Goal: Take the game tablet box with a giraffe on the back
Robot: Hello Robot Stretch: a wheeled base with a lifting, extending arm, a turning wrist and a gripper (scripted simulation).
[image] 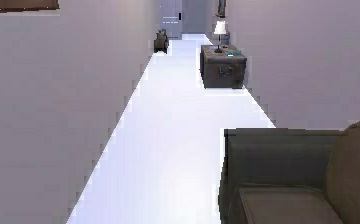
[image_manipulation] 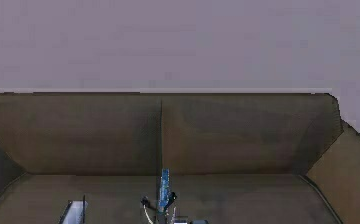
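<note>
In the arm side view a thin blue upright thing (image_manipulation: 164, 186) stands out against the seat of a brown sofa (image_manipulation: 168, 130); its shape does not show whether it is the game tablet box. Just below it, at the bottom edge, is my gripper (image_manipulation: 160, 208) with its thin fingers. I cannot tell whether the gripper holds the blue thing or whether it rests on the seat.
A pale flat thing (image_manipulation: 74, 210) lies on the sofa seat to the left. In the forward view a white-floored corridor runs ahead to a door (image: 174, 15). A dark chest (image: 223, 66) with a lamp (image: 220, 32) stands on the right, a small dark object (image: 161, 40) is at the far end, and the sofa's arm (image: 288, 170) is near right.
</note>
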